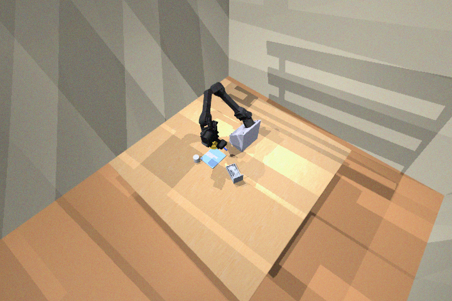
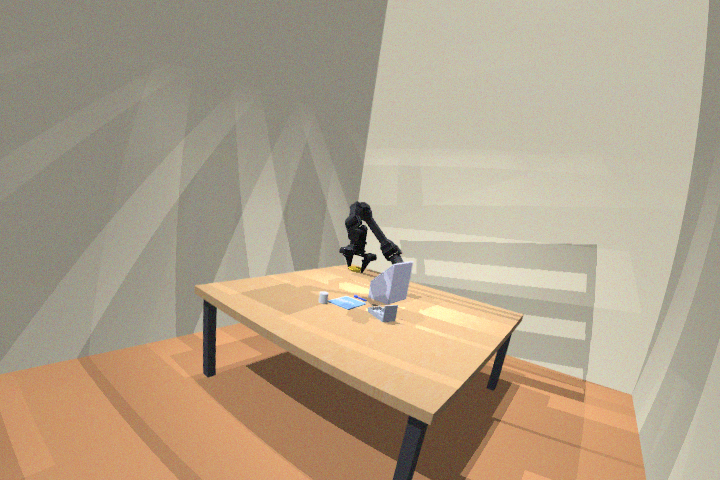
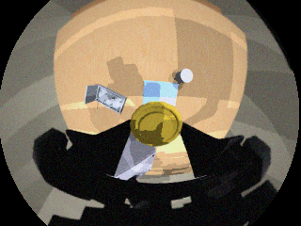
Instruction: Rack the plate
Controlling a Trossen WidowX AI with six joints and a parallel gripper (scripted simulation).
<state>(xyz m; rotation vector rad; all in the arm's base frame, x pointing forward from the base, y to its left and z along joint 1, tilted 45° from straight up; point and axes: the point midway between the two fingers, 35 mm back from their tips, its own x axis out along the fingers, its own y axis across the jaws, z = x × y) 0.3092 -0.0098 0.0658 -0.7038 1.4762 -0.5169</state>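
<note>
So the black end effector (image 1: 216,143) has its fingers clamped on the round yellow plate (image 3: 156,123), holding it up off the light wooden bench (image 2: 372,350). In the wrist view the plate sits dead centre between the dark fingers, face toward the camera. The small grey dish rack (image 1: 235,172) is lying on the bench a bit away from the arm, and as far as I can tell there's nothing standing in its slots, though it's pretty tiny in every view. Beside it there's a flat light blue square mat (image 1: 213,157), with a small white cylindrical cup (image 1: 196,158) just next to that. A big grey angular box (image 1: 246,135) sits near the arm's base. Can't see inside the cup.
</note>
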